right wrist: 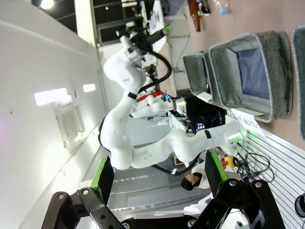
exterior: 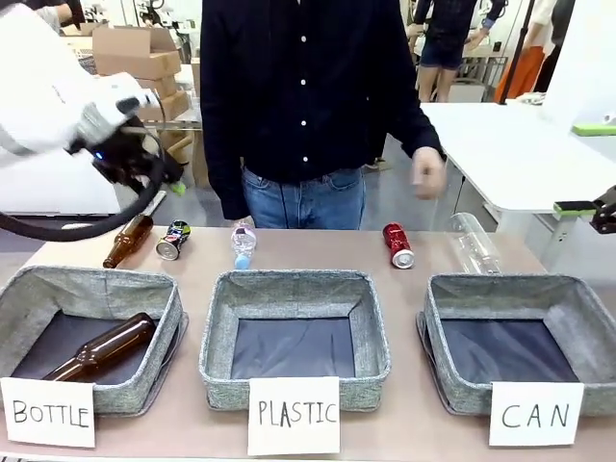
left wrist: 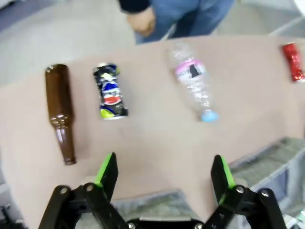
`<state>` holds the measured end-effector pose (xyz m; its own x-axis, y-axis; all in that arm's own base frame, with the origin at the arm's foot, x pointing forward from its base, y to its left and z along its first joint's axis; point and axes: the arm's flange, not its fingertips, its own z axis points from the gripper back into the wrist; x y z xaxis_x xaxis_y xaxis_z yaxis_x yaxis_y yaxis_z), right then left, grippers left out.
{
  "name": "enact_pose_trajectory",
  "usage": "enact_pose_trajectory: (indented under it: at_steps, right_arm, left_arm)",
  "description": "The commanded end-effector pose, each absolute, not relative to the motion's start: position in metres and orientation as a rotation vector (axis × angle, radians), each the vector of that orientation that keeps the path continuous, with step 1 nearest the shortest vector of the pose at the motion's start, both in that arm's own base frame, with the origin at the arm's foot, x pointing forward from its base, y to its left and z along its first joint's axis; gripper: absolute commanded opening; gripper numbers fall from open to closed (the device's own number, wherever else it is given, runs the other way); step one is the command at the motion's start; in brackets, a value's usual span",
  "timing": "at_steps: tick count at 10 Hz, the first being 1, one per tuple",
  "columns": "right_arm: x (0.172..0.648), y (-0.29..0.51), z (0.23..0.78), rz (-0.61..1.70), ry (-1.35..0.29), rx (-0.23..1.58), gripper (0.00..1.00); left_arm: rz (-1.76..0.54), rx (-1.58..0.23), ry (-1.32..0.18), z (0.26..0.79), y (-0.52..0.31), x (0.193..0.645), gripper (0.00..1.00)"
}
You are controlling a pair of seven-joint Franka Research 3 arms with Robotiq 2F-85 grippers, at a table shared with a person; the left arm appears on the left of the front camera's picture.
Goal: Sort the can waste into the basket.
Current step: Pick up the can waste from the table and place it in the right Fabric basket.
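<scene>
Cans still on the table, CAN basket empty.

Left gripper, jaws apart, hovers near the dark can lying far left; red can lies far right. Both are probably light, thin-walled, slippery: grasp across the body. Right gripper is spread too.

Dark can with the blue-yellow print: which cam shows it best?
Left wrist view. The dark can lies large there, side on and unobstructed, its print readable, between the brown bottle and the clear bottle. The front view shows it small and end-on. In the right wrist view I cannot pick it out.
</scene>
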<state>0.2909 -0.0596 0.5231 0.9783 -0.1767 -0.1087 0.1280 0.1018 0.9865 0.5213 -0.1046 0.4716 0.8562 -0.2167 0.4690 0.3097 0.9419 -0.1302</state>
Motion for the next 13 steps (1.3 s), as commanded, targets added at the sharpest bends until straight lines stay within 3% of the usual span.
enact_pose_trajectory:
  at_steps: [1, 3, 4, 6, 7, 8, 13]
  right_arm:
    - [0.293, -0.059, 0.525, -0.201, -0.059, 1.474, 1.00]
    - [0.293, -0.059, 0.525, -0.201, -0.059, 1.474, 1.00]
    - [0.293, -0.059, 0.525, -0.201, -0.059, 1.474, 1.00]
    - [0.293, -0.059, 0.525, -0.201, -0.059, 1.474, 1.00]
    - [0.293, -0.059, 0.525, -0.201, -0.059, 1.474, 1.00]
    - [0.293, -0.059, 0.525, -0.201, -0.059, 1.474, 1.00]
    - [0.293, -0.059, 0.525, -0.201, -0.059, 1.474, 1.00]
  left_arm:
    - [-0.236, -0.099, -0.369, 0.441, -0.101, 0.551, 1.00]
    - [-0.144, -0.219, -0.154, 0.390, -0.088, 0.568, 1.00]
    - [-0.257, -0.140, -0.364, 0.410, -0.096, 0.549, 1.00]
    - [-0.257, -0.140, -0.364, 0.410, -0.096, 0.549, 1.00]
    - [-0.232, -0.153, -0.293, 0.386, -0.094, 0.559, 1.00]
    - [-0.144, -0.118, -0.280, 0.380, -0.095, 0.578, 1.00]
    - [-0.167, -0.102, -0.165, 0.366, -0.104, 0.650, 1.00]
